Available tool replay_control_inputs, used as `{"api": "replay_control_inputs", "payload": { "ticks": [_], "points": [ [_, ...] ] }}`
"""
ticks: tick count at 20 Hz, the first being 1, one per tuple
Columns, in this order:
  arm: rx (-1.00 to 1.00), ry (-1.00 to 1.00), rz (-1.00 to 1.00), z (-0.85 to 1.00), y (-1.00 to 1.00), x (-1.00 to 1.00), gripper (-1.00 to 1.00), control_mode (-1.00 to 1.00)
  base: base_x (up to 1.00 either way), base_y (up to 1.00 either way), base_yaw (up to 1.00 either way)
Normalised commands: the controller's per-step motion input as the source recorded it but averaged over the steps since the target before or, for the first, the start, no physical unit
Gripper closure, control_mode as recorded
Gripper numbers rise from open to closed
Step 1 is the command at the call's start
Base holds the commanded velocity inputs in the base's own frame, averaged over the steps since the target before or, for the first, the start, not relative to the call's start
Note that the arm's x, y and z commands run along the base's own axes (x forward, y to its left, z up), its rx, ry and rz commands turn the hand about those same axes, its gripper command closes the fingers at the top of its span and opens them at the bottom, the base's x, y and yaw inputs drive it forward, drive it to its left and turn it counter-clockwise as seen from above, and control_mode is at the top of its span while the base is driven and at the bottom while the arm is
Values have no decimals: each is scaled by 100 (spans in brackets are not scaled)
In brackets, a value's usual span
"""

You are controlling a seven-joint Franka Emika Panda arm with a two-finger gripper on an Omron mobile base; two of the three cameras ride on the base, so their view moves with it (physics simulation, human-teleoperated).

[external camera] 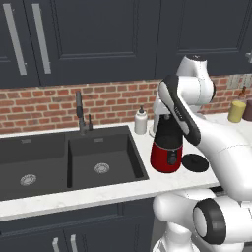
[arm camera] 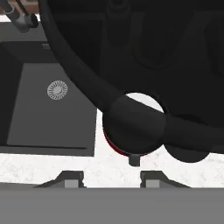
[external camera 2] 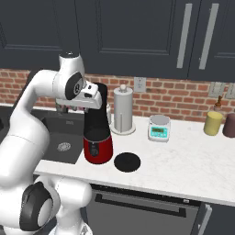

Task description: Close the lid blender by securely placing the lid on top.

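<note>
Hovering above the tall black cylindrical jar of the glossy red-based blender (external camera 2: 97, 137), the hand (arm camera: 111, 175) looks down past the jar's rim, its two small dark fingertips (arm camera: 72, 178) spread apart and holding nothing. The flat round black lid (external camera 2: 127, 162) lies on the white marbled desk (external camera 2: 183, 165) just beside the blender's base, on the side away from the sink and apart from the hand; in the left base view the same disc (external camera: 195, 162) sits between the red base and the arm's white link.

The blender's base is rounded and shiny with a small black knob at the front; the jar is matte and dark. The lid is thin, with a slightly raised centre.

The blender stands close to the edge of the dark double-basin sink (external camera: 69, 157). A small white soap bottle (external camera: 141, 121) stands behind it by the red brick wall. Beyond the lid are a grey paper-towel roll (external camera 2: 123, 110) on its stand and a white-and-teal kitchen scale (external camera 2: 159, 127), both well apart from the lid, with bare desk stretching toward the front edge.
</note>
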Motion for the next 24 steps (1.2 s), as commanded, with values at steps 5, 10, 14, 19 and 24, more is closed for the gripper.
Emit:
{"api": "replay_control_inputs", "payload": {
  "ticks": [5, 10, 14, 19, 24],
  "points": [
    [0, -5, 0, 0, -13, -18, -100, -100, 0, 0, 0],
    [5, -13, 0, -6, -54, -32, -100, -100, 0, 0, 0],
    [8, -16, 0, -20, -75, -35, -100, -100, 0, 0, 0],
    [1, -4, 0, -37, -62, -30, -100, -100, 0, 0, 0],
    [-1, 0, 0, -50, -40, -20, -100, -100, 0, 0, 0]
  ]
}}
